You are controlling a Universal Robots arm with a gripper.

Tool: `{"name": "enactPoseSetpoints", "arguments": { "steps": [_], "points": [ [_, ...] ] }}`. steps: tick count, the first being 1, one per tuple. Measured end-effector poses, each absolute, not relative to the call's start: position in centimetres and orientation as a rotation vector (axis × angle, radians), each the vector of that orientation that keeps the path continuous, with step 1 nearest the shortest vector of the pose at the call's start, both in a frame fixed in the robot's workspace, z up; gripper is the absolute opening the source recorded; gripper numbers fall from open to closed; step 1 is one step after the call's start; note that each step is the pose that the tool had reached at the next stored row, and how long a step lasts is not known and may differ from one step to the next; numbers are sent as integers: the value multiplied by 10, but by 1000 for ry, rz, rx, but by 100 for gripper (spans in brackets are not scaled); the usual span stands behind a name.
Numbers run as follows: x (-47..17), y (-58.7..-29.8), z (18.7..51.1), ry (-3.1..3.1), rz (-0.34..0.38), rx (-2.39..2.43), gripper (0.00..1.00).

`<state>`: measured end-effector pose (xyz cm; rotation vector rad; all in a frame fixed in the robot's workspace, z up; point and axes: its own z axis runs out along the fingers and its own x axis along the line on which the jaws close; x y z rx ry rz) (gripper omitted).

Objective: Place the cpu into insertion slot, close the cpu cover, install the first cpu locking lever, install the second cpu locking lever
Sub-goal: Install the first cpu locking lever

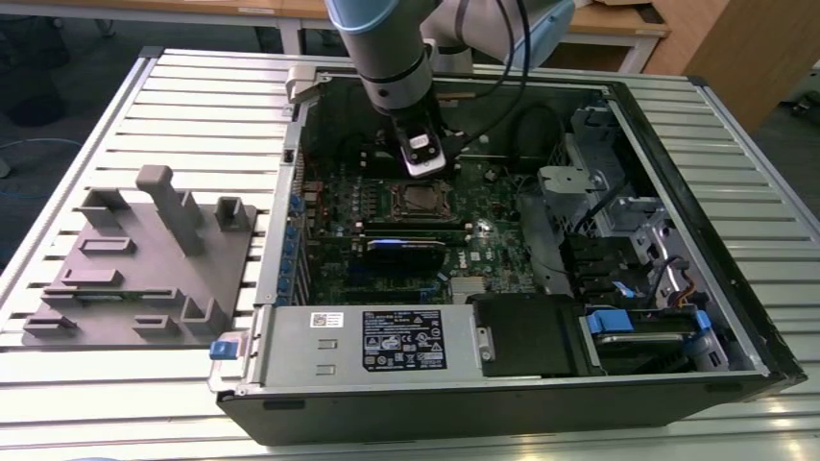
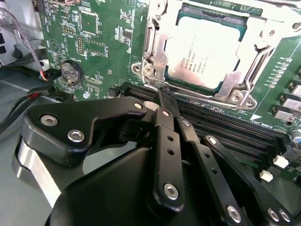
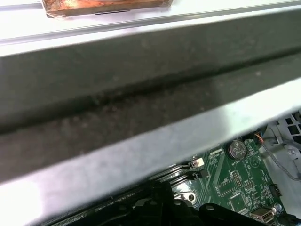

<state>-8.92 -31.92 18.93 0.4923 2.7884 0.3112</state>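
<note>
In the second wrist view the silver-topped cpu [image 2: 207, 49] lies seated in its socket with the metal cpu cover [image 2: 256, 40] folded flat over its edges. My gripper [image 2: 161, 96] is shut, its black fingers [image 2: 165, 136] meeting at the cover's near corner. The tips are right beside the bent end of a thin wire locking lever [image 2: 149, 86]; I cannot tell whether they touch it. In the exterior view the gripper [image 1: 425, 168] hangs just behind the insertion slot [image 1: 421, 200] on the green motherboard [image 1: 494, 245].
The open computer case [image 1: 717, 317] lies on a slatted table [image 1: 192, 106]. A black card with a blue edge [image 1: 407, 243] stands in front of the socket, memory slots [image 2: 221, 127] beside it. A power supply [image 1: 384, 341], drive bays [image 1: 615, 221], a coin battery [image 2: 70, 71] and a grey fixture [image 1: 141, 259] are there too.
</note>
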Motion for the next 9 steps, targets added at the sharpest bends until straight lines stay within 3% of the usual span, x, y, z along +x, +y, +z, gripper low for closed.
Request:
{"name": "enactPoseSetpoints", "arguments": {
  "steps": [9],
  "points": [
    [-89,-322,189,2788,319,493,10]
  ]
}}
